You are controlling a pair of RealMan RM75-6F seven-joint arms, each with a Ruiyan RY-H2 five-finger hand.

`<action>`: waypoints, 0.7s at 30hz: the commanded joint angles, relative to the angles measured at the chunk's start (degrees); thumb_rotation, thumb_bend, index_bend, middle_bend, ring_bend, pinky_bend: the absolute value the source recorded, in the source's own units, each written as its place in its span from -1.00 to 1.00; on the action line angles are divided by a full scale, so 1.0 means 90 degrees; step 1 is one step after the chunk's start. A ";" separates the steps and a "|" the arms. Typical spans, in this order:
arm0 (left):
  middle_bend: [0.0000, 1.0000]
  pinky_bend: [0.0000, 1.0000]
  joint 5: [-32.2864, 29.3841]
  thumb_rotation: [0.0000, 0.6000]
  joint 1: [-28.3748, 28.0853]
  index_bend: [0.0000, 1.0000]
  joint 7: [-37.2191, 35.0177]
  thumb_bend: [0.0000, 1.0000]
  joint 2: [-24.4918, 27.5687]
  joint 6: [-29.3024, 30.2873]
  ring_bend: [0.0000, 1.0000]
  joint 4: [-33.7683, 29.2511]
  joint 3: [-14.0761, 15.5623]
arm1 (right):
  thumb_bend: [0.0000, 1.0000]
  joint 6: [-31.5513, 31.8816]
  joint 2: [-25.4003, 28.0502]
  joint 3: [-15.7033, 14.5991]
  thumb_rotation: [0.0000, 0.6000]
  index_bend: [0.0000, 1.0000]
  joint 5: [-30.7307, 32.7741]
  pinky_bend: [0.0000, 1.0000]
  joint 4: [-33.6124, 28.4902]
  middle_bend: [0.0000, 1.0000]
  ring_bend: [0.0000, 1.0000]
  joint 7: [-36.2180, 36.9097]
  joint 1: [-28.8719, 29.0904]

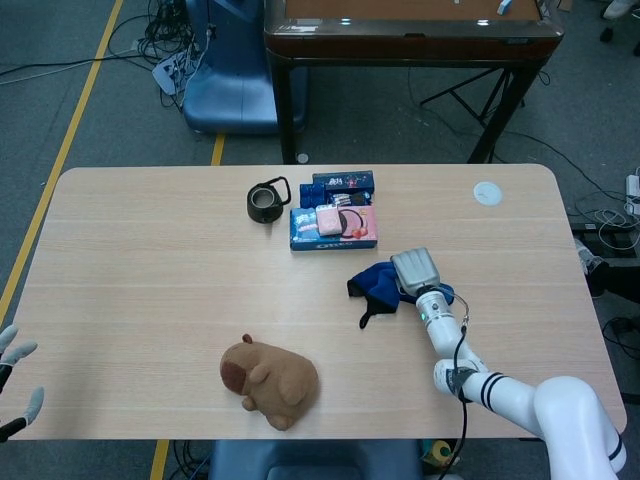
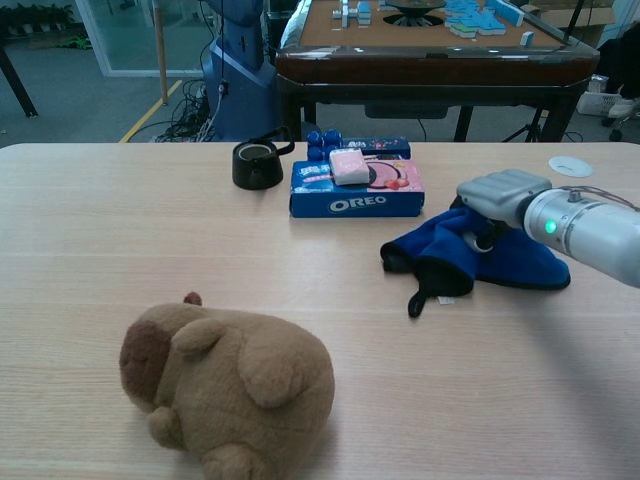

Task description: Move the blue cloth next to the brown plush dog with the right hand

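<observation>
The blue cloth (image 1: 374,284) (image 2: 447,256) lies crumpled on the table, right of centre, with a dark strap trailing toward the front. My right hand (image 1: 416,270) (image 2: 497,199) rests on the cloth's right part, fingers curled down into the fabric and gripping it. The brown plush dog (image 1: 268,380) (image 2: 230,385) lies near the front edge, well to the left of the cloth, with a wide gap between them. At the far left edge of the head view my left hand (image 1: 14,382) hangs off the table with fingers apart, holding nothing.
An Oreo box (image 1: 334,228) (image 2: 356,190) with a pink packet on top sits just behind the cloth. A black mug (image 1: 266,202) (image 2: 256,165) stands to its left, a dark blue box (image 1: 343,181) behind it. A white disc (image 1: 487,193) lies at the back right.
</observation>
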 commanded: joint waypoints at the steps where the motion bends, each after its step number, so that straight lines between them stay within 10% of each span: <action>1: -0.91 -0.96 -0.0006 1.00 0.0004 -0.59 -0.0011 -0.28 0.0002 0.0007 -0.91 0.0001 -0.0003 | 0.29 0.0127 0.0234 0.0155 1.00 0.39 0.0109 0.56 -0.0031 0.19 0.08 0.0056 -0.0071; 21: -0.91 -0.96 -0.0096 1.00 0.0004 -0.60 -0.0049 -0.28 -0.0009 -0.0042 -0.91 0.0056 -0.0021 | 0.28 0.0812 0.2194 0.0247 1.00 0.39 -0.1329 0.56 -0.3179 0.19 0.08 0.1815 -0.0779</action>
